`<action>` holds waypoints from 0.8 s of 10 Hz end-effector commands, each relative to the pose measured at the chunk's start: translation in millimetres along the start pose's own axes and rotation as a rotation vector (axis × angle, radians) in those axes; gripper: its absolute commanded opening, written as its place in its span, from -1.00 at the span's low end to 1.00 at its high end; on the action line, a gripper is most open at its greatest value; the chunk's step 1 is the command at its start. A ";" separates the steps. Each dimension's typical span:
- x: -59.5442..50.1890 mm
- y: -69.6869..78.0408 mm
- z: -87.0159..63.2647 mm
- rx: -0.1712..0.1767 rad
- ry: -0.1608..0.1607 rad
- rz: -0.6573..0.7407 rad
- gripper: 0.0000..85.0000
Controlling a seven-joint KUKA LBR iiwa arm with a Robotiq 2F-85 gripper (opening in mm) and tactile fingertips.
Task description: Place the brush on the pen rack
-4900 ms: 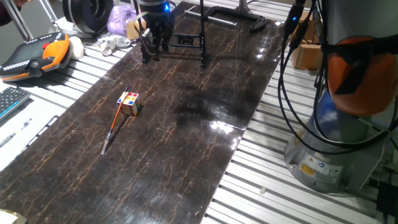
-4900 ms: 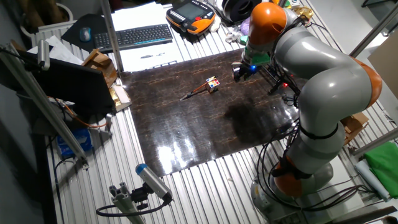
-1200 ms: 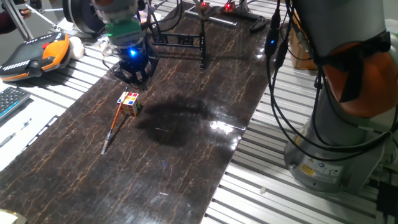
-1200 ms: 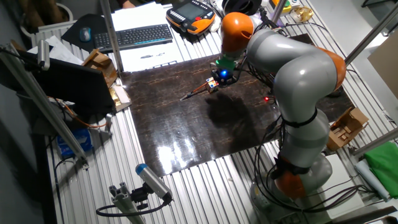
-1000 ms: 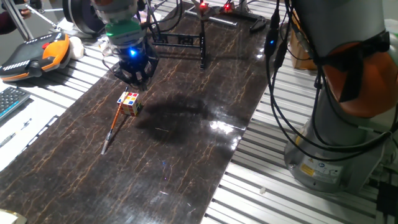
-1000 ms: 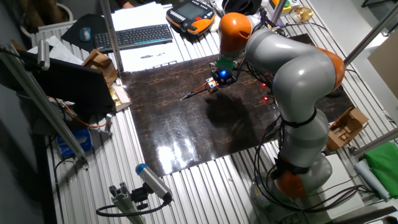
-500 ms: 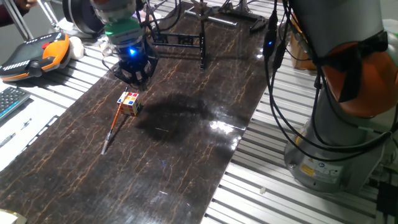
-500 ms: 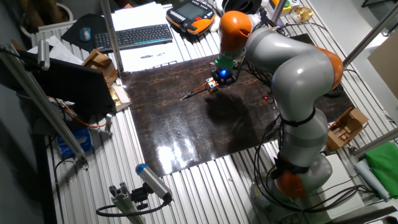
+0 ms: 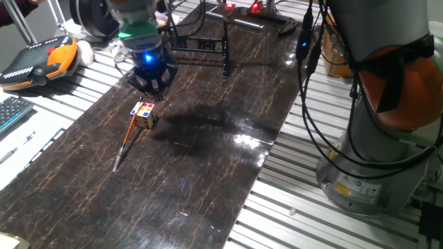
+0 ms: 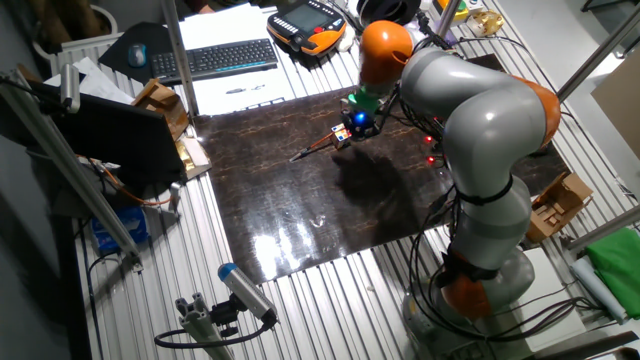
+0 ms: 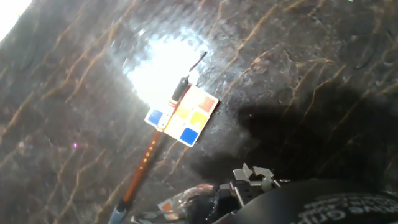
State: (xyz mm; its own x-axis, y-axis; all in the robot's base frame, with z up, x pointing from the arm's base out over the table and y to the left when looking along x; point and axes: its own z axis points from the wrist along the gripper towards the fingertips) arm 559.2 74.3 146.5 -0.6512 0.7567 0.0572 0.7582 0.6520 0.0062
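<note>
The brush [image 9: 126, 140] slants up from the dark table, orange-brown shaft with a dark tip, touching the multicoloured cube [image 9: 144, 115]. In the hand view the brush [image 11: 148, 158] runs diagonally across the top of the cube [image 11: 183, 116]. My gripper [image 9: 151, 88] hovers just beyond the cube, on the pen rack's side, with a blue light glowing on it. Its fingers are too bunched and dark to tell their state. The other fixed view shows the gripper [image 10: 356, 127] right beside the cube [image 10: 342, 136] and the brush [image 10: 312, 149]. The pen rack [image 9: 201, 45], a black frame, stands at the table's far end.
An orange and black teach pendant [image 9: 40, 61] and a keyboard [image 9: 10, 114] lie left of the table. Cables [image 9: 315, 83] hang at the right, near the robot's base [image 9: 374, 173]. More black frame parts [image 9: 266, 21] lie behind the rack.
Since about five seconds ago my gripper has travelled from the pen rack to a spot beside the cube. Over the last second it has hardly moved. Brush and cube are unmoved.
</note>
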 end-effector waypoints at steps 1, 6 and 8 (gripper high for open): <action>0.3 1.9 1.5 -0.002 0.006 0.035 -0.98; 6.8 32.2 10.9 -0.027 0.066 0.178 -0.98; 15.8 47.2 12.3 -0.027 0.069 0.200 -0.98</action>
State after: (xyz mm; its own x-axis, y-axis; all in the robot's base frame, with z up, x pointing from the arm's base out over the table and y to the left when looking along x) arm 584.2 117.1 135.3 -0.4851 0.8649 0.1289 0.8730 0.4876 0.0140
